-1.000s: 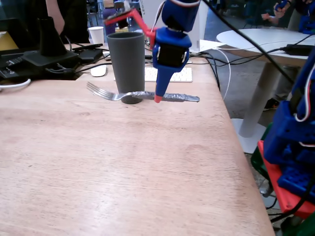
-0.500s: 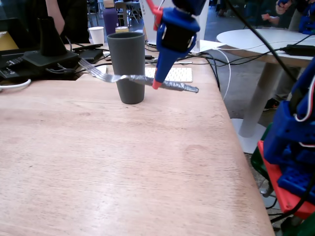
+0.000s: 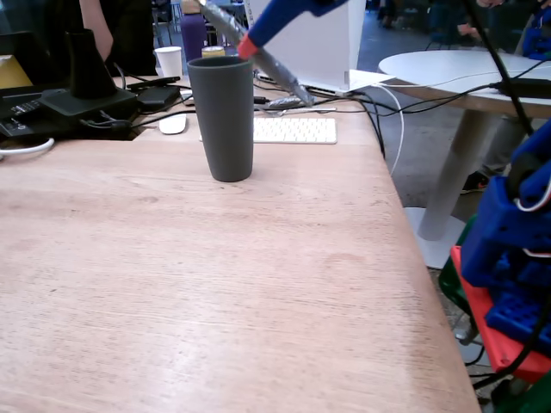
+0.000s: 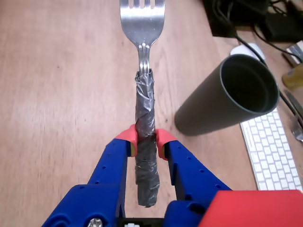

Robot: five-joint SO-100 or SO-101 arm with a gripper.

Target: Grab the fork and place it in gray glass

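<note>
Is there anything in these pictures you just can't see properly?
- Fork tines: cut off by the fixed view's top edge; tips also clipped in the wrist view.
- Glass bottom inside: too dark, wrist view.
- End effector: mostly out of frame, fixed view.

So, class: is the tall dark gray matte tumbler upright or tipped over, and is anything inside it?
Upright and empty. The tall dark gray matte tumbler stands on its base, and the wrist view shows only bare interior.

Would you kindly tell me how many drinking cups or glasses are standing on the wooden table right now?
2: the gray glass stands near the table's middle, and a white paper cup stands behind it to the left in the fixed view. Others may be hidden among the clutter.
</note>
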